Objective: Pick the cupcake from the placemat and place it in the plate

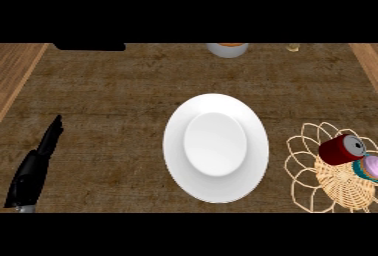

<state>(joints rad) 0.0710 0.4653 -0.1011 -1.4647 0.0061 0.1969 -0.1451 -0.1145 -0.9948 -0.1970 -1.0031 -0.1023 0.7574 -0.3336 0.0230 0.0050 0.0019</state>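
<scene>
A white plate (pixel 215 148) is being shown near the middle of the brown counter (pixel 111 100), appearing taller than wide, with its well bare. To its right, at the view's right edge, a woven wicker placemat (pixel 336 185) with looped wire edging is being seen, partly cut off by the edge. On the placemat a red can (pixel 342 149) is lying on its side, its long axis running from lower left to upper right, with its silver top end pointing toward the upper right. Just below and to the right of the can, touching or nearly touching it, the cupcake (pixel 370 167) is being seen: a teal and pink shape cut off by the edge. It is resting on the placemat, well apart from the plate. Which way it is pointing cannot be told, since only a part of it is showing.

The left hand (pixel 37 160) is being held at the view's left edge, low down, with its black fingers straight and pointing upward along the counter; nothing is being held by it. The right hand is not being shown.

At the top edge, a grey round vessel (pixel 227 49) and a small pale object (pixel 294 48) are being partly shown.
</scene>
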